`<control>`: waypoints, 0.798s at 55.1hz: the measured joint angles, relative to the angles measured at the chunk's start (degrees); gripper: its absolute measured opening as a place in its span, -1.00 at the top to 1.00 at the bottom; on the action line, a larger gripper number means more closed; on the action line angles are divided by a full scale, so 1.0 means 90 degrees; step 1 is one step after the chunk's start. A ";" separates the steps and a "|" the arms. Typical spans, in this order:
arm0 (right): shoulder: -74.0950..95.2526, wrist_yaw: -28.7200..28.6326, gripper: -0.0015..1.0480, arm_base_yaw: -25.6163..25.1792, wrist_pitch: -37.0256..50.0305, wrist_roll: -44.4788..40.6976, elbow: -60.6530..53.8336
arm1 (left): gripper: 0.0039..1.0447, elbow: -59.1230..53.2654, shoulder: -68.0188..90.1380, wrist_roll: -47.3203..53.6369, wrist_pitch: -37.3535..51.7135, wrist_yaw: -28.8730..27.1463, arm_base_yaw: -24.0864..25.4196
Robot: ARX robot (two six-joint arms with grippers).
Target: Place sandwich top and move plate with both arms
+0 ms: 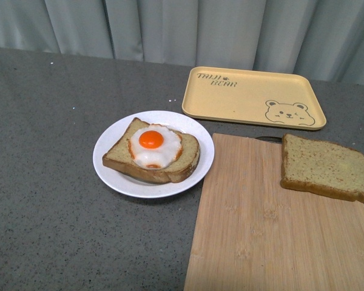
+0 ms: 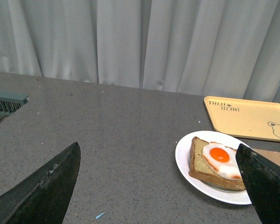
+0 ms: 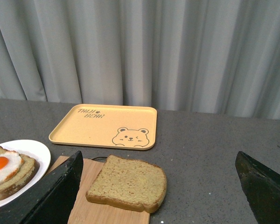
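The sandwich top (image 1: 326,167), a plain brown bread slice, lies flat on the far right corner of a wooden cutting board (image 1: 273,230). It also shows in the right wrist view (image 3: 128,183). The white plate (image 1: 109,163) sits left of the board and holds a bread slice with a fried egg (image 1: 155,145). The plate also shows in the left wrist view (image 2: 186,161). My left gripper (image 2: 161,186) is open and empty, above the counter left of the plate. My right gripper (image 3: 158,186) is open and empty, short of the sandwich top. Neither arm shows in the front view.
A yellow rectangular tray with a bear drawing (image 1: 255,97) lies behind the board and plate. A grey curtain hangs along the back of the dark speckled counter (image 1: 48,182). A grey slotted object (image 2: 7,102) sits at the counter's left in the left wrist view.
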 joint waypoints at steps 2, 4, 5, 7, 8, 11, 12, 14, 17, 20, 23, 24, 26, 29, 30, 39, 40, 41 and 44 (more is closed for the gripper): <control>0.0000 0.0000 -0.82 0.0000 0.0000 0.0000 0.0000 | -0.88 0.0000 0.0000 0.0000 0.0000 0.0000 0.0000; 0.0000 0.0000 -0.82 0.0000 0.0000 0.0000 0.0000 | -0.88 0.0000 0.0000 0.0000 0.0000 0.0000 0.0000; 0.0000 0.0000 -0.82 0.0000 0.0000 0.0000 0.0000 | -0.88 0.0000 0.0000 0.0000 0.0000 0.0000 0.0000; 0.0000 0.0000 -0.82 0.0000 0.0000 0.0000 0.0000 | -0.88 -0.0002 0.0000 0.0000 0.0000 0.0000 0.0000; 0.0000 -0.0002 -0.82 0.0000 0.0000 0.0000 0.0000 | -0.88 0.0000 0.0000 0.0000 0.0000 0.0000 0.0000; 0.0000 0.0000 -0.82 0.0000 0.0000 0.0000 0.0000 | -0.88 0.0000 0.0000 0.0000 0.0000 0.0000 0.0000; 0.0000 0.0000 -0.82 0.0000 0.0000 0.0000 0.0000 | -0.88 0.0000 0.0000 0.0000 0.0000 0.0000 0.0000; 0.0000 0.0000 -0.82 0.0000 0.0000 0.0000 0.0000 | -0.88 0.0000 0.0000 0.0000 0.0000 0.0000 0.0000; 0.0000 0.0000 -0.82 0.0000 0.0000 0.0000 0.0000 | -0.88 0.0000 0.0000 0.0000 0.0000 0.0000 0.0000; 0.0000 0.0000 -0.82 0.0000 0.0000 0.0000 0.0000 | -0.88 0.0000 0.0000 0.0000 0.0000 0.0000 0.0000; 0.0000 -0.0002 -0.82 0.0000 0.0000 0.0000 0.0000 | -0.88 0.0000 0.0000 0.0000 0.0000 0.0000 0.0000; 0.0000 -0.0002 -0.82 0.0000 0.0000 0.0000 0.0000 | -0.88 0.0000 0.0000 0.0000 0.0000 0.0000 0.0000; 0.0000 0.0000 -0.82 0.0000 0.0000 0.0000 0.0000 | -0.88 0.0000 0.0000 0.0000 0.0000 0.0000 0.0000; 0.0000 -0.0002 -0.82 0.0000 0.0000 0.0000 0.0000 | -0.88 0.0000 0.0000 0.0000 0.0000 0.0000 0.0000; 0.0000 0.0000 -0.82 0.0000 0.0000 0.0000 0.0000 | -0.88 0.0000 0.0000 0.0000 0.0000 0.0000 0.0000; 0.0000 0.0000 -0.82 0.0000 0.0000 0.0000 0.0000 | -0.88 0.0000 0.0000 0.0000 0.0000 0.0000 0.0000; 0.0000 0.0000 -0.82 0.0000 0.0000 0.0000 0.0000 | -0.88 0.0000 0.0000 0.0000 0.0000 0.0000 0.0000; 0.0000 0.0000 -0.82 0.0000 0.0000 0.0000 0.0000 | -0.88 0.0000 0.0000 0.0000 0.0000 0.0000 0.0000; 0.0000 -0.0002 -0.82 0.0000 0.0000 0.0000 0.0000 | -0.88 0.0000 0.0000 0.0000 0.0000 0.0000 0.0000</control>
